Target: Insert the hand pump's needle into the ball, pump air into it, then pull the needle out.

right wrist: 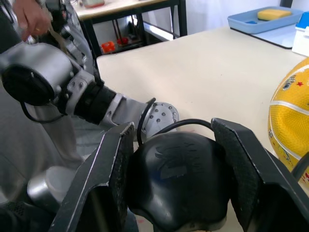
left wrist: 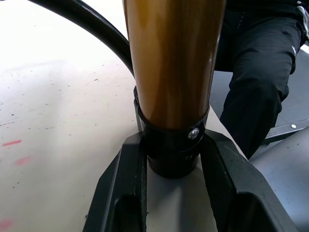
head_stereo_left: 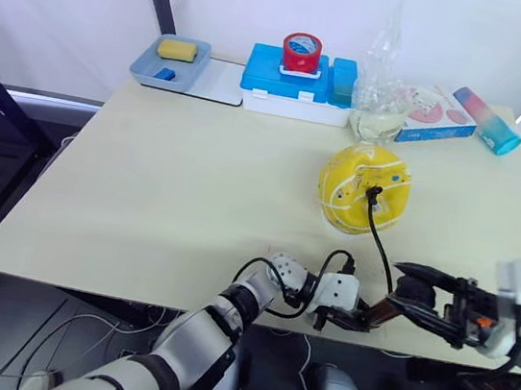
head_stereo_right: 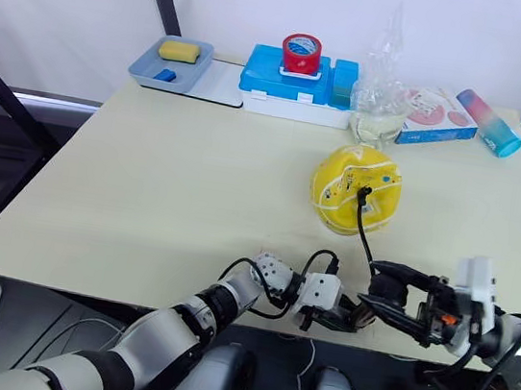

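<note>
The yellow ball point(head_stereo_left: 358, 194) rests on the table right of centre. A black fitting point(head_stereo_left: 373, 193) sits on its white patch; the needle itself is hidden where the fitting meets the ball. From the fitting a black hose point(head_stereo_left: 381, 246) runs down to the hand pump point(head_stereo_left: 382, 311), which lies at the table's front edge. My left gripper point(left wrist: 171, 166) is shut on the black end cap below the gold-bronze barrel point(left wrist: 171, 63). My right gripper point(right wrist: 176, 179) is shut on the pump's black handle knob, right of the left gripper point(head_stereo_left: 352, 317).
Along the far edge stand a blue tray point(head_stereo_left: 146, 69) with a yellow sponge, a blue box point(head_stereo_left: 268, 72) topped by a red tape roll, a clear bag point(head_stereo_left: 383, 86), a flat carton point(head_stereo_left: 437, 111) and a bottle point(head_stereo_left: 487, 120). A person's hand point(right wrist: 29, 17) shows beside my arm.
</note>
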